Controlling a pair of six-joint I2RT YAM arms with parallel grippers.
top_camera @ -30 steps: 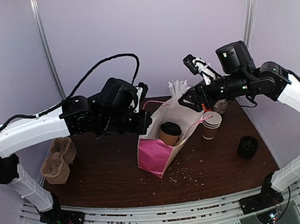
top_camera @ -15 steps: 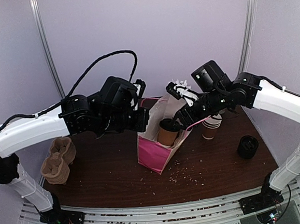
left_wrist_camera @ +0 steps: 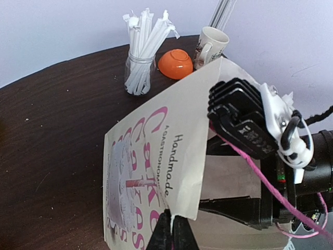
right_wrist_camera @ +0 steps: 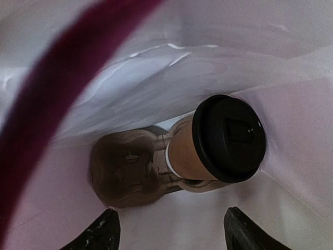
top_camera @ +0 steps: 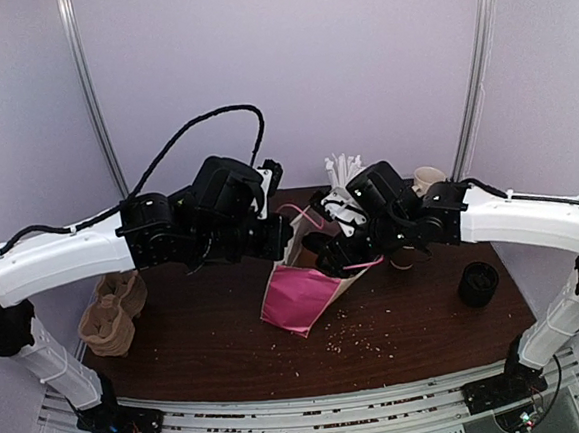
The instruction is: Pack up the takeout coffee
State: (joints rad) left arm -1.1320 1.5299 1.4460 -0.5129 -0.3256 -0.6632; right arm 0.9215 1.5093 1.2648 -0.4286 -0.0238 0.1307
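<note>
coffee cup (right_wrist_camera: 216, 148) with black lid is seen tilted inside the paper bag (left_wrist_camera: 151, 172), its base in a cardboard carrier (right_wrist_camera: 127, 174) at the bag's bottom. Right gripper (right_wrist_camera: 174, 232) is held wide in the bag mouth above it, nothing between the fingers. Left gripper (left_wrist_camera: 171, 235) is pinched closed on the bag's top edge. Bag is stood on the brown surface (top_camera: 208, 333); straws (left_wrist_camera: 141, 49), orange bowl (left_wrist_camera: 176, 63) and mug (left_wrist_camera: 210, 44) are seen beyond it
</note>
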